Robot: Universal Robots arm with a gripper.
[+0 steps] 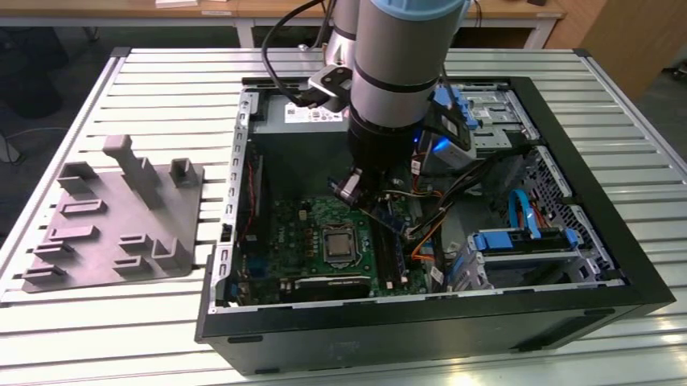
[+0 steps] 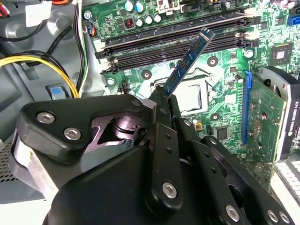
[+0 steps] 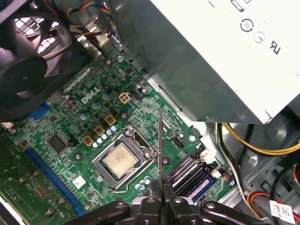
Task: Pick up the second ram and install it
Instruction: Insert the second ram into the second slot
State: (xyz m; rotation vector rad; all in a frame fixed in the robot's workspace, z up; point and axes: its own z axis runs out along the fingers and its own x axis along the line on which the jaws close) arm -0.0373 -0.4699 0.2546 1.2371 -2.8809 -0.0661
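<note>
Jaws: closed tight on the middle of the second ram, one finger on each flat face.
Gripper: black. In the exterior view it hangs under the arm, inside the case, at about 12 o'clock from the processor socket.
Second ram: in the air over the motherboard, not seated in any slot. In the second wrist view it goes out slanted from the fingertips, and one end shows in front of the memory slots. In the first wrist view it is seen edge-on (only a thin dark line) between the socket and the slots.
Memory slots: long and black, lying parallel side by side near one edge of the board. One of them is already filled.
Motherboard: green, lying flat on the floor of the case, with the socket near its middle and a long blue slot beside the socket.
Yellow cables: they curve along the grey metal just beside the board.
Power supply: a pale grey box. In the exterior view it sits at 12 o'clock from the motherboard.
Drive cages: metal with blue clips, at 3 o'clock from the motherboard in the exterior view.
Computer case: black, lying on its side with the open side up.
Grey holder: a moulded tray with upright posts, at 9 o'clock from the case in the exterior view, near it but apart.
Table: white and slatted, carrying both the case and the holder.
</note>
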